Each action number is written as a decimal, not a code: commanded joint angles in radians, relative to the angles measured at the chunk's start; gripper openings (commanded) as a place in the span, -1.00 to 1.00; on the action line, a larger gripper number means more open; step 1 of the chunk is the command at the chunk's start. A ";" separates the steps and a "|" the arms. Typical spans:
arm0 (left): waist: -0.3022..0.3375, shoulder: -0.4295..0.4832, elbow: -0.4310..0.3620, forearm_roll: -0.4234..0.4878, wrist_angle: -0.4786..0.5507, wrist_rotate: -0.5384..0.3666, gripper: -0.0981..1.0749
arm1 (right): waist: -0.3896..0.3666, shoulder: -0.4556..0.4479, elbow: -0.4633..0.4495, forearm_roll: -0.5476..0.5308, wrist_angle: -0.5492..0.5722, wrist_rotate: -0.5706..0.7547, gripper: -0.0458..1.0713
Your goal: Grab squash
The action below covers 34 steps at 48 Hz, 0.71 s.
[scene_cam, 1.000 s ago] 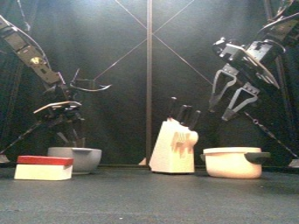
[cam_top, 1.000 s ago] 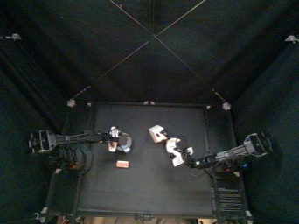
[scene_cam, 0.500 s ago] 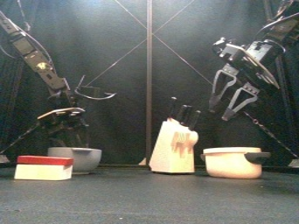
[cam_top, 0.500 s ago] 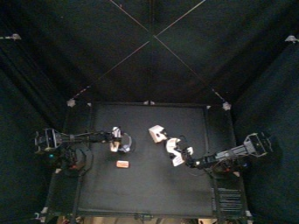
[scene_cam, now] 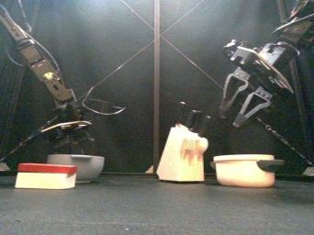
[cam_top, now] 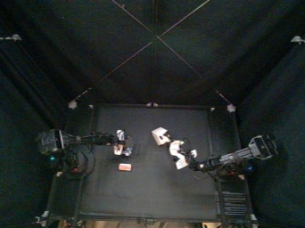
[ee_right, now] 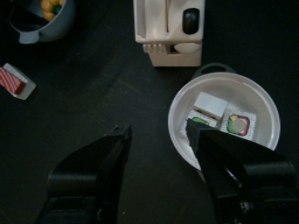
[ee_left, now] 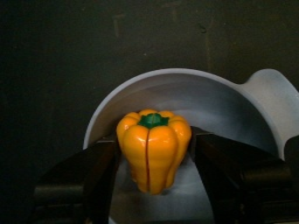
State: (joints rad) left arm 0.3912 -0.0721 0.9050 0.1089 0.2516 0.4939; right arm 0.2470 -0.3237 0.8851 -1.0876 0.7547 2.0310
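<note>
Jaws spread wide around the squash (ee_left: 152, 149) in its grey bowl (ee_left: 222, 96); we should centre, then close gently.

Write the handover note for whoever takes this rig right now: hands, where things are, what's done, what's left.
Left hand: open, jaws either side of the orange squash in the grey bowl, not closed on it yet.
Right hand: open, empty, held high above the white pot on the table's right.
Other things: knife block mid-table, red-and-white box front left.
Done: left hand is lowered into the bowl around the squash.
Left: close on the squash and lift it out.
</note>
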 commanded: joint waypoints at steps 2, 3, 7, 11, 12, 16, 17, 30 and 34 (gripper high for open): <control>0.002 -0.018 -0.015 0.005 -0.002 0.002 0.42 | -0.005 -0.011 -0.008 -0.005 0.002 -0.002 0.64; 0.000 -0.025 -0.015 0.005 -0.002 0.002 0.41 | -0.005 -0.011 -0.008 -0.005 0.000 -0.002 0.64; -0.003 -0.054 -0.017 0.005 0.000 0.000 0.41 | -0.005 -0.011 -0.008 -0.005 0.000 -0.002 0.64; -0.011 -0.091 -0.015 0.005 0.008 0.000 0.41 | -0.005 -0.011 -0.008 -0.003 0.000 -0.002 0.64; -0.014 -0.101 -0.014 0.005 0.008 0.000 0.41 | -0.005 -0.011 -0.008 -0.005 0.000 0.000 0.64; -0.023 -0.152 -0.008 0.005 0.018 -0.002 0.41 | -0.003 -0.011 -0.008 -0.005 0.000 0.000 0.64; -0.025 -0.163 -0.005 0.005 0.020 -0.002 0.41 | -0.005 -0.011 -0.008 -0.005 0.000 0.000 0.64; -0.057 -0.245 0.026 -0.017 0.061 -0.014 0.41 | -0.005 -0.011 -0.008 -0.003 0.000 0.000 0.64; -0.092 -0.262 0.018 -0.058 0.104 -0.023 0.41 | -0.003 -0.011 -0.008 -0.005 0.000 0.000 0.64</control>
State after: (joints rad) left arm 0.3283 -0.3145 0.9419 0.0828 0.3298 0.4755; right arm 0.2439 -0.3237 0.8851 -1.0891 0.7547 2.0310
